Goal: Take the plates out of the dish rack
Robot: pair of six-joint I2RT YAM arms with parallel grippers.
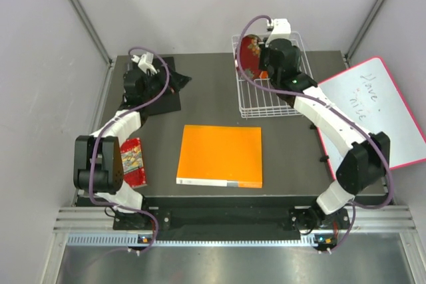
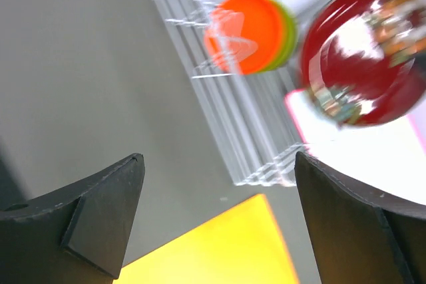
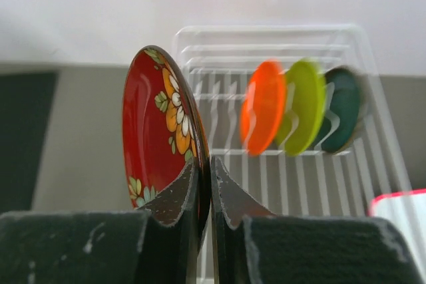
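Overhead, the dark, matte bench (image 1: pixel 213 98) carries one dish rack (image 1: pixel 266 108), a rectangular basket of thin white wire with upright prongs, at its 1 o'clock corner. There are four plates, all small, round and glossy. Three stand on edge in one row between the prongs: one orange plate (image 3: pixel 263 108), one lime green plate (image 3: pixel 305 104) just beside it, and one dark grey-blue plate (image 3: pixel 343 114) last in line. The fourth, a dark red plate (image 3: pixel 156 124) painted with orange-and-white flowers and green leaves, is upright at the rack's 11 o'clock corner, its lower rim pinched between the right fingers (image 3: pixel 193 187), which are clenched on it. The left fingers (image 2: pixel 123 184), dark and wedge-shaped, are spread wide and grasp nothing, over a black mat (image 1: pixel 163 94) at 10 o'clock. One flat orange square (image 1: pixel 221 155) lies at 6 o'clock, one red printed packet (image 1: pixel 133 161) at 8 o'clock, and one pink-edged whiteboard (image 1: pixel 379 111) at 3 o'clock.
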